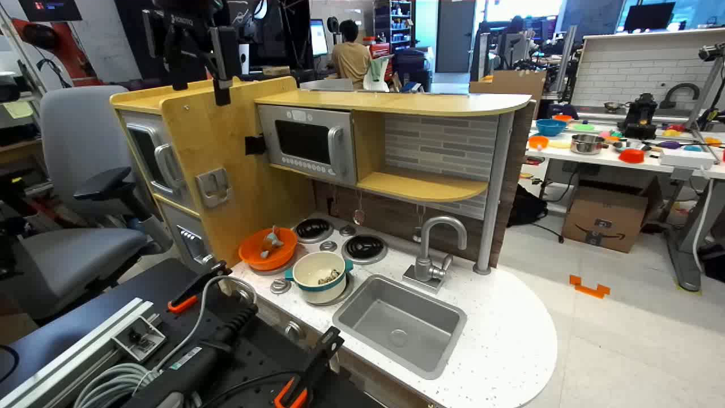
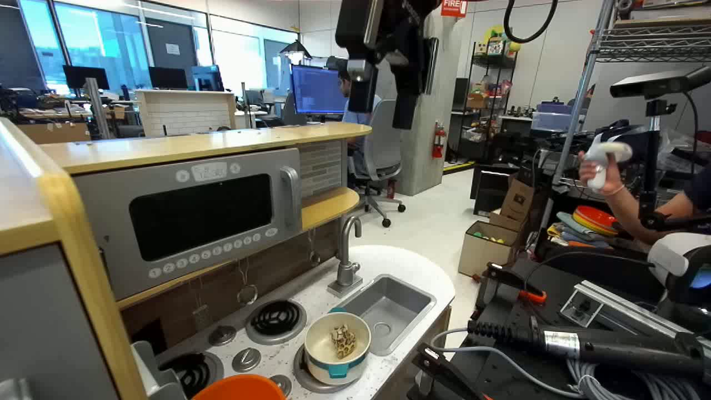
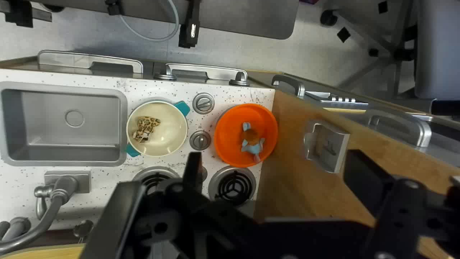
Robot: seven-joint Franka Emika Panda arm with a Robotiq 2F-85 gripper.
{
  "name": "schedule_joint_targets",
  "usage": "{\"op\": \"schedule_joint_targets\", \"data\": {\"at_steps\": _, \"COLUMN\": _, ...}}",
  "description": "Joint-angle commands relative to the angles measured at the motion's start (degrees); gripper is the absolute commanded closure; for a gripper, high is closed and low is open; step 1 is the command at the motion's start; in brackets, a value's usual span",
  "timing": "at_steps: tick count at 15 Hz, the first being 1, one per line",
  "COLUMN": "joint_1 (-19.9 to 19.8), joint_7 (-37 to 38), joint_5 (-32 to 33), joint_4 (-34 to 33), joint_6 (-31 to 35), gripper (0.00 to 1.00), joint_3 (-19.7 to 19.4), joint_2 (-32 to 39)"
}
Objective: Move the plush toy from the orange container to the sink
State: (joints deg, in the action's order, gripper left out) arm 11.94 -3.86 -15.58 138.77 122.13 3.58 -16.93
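Speckled and white, the desk (image 1: 510, 334) carries a sink (image 1: 385, 323) near its rounded end, with a tap (image 1: 423, 242) at the sink's edge. The stuffed toy (image 3: 252, 140), blue and brown, lies in the orange bowl (image 3: 229, 131), well apart from the sink; a cream pot (image 3: 173, 128) stands between them with a spotted toy (image 3: 146, 125) inside. The jaws hang high above all this, spread wide, with nothing between them.

The bowl sits just beside a wooden wall (image 3: 287, 162), so jaws this wide might bump the wood on the way down. Pressing too deep could pinch or shove the bowl; a shallow pinch of something so small may let it slip. A straight carry to the sink crosses the pot, so a loose hold might drop the toy there. Choosing the spotted toy by mistake is another risk, and swinging too far could strike the tap.
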Motion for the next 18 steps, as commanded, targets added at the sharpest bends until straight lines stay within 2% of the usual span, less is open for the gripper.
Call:
{"op": "schedule_joint_targets", "data": {"at_steps": 1, "joint_1": -0.9, "joint_7": -0.2, "joint_5": -0.3, "joint_4": -0.1, "joint_6": -0.2, "gripper": 0.0, "joint_3": 0.9, "joint_2": 0.0}}
{"op": "schedule_joint_targets", "data": {"at_steps": 10, "joint_1": -0.8, "joint_7": 0.7, "joint_5": -0.5, "joint_4": 0.2, "joint_6": 0.4, "gripper": 0.0, "joint_3": 1.3, "joint_2": 0.2}}
{"op": "schedule_joint_targets", "data": {"at_steps": 15, "joint_1": -0.5, "joint_7": 1.5, "joint_5": 2.3, "joint_4": 1.8, "joint_6": 4.4, "gripper": 0.0, "joint_3": 3.8, "joint_2": 3.0}}
{"op": "schedule_joint_targets", "data": {"at_steps": 18, "joint_1": -0.7, "joint_7": 1.6, "joint_5": 6.4, "joint_4": 3.0, "joint_6": 10.2, "gripper": 0.0, "joint_3": 5.5, "joint_2": 7.6}}
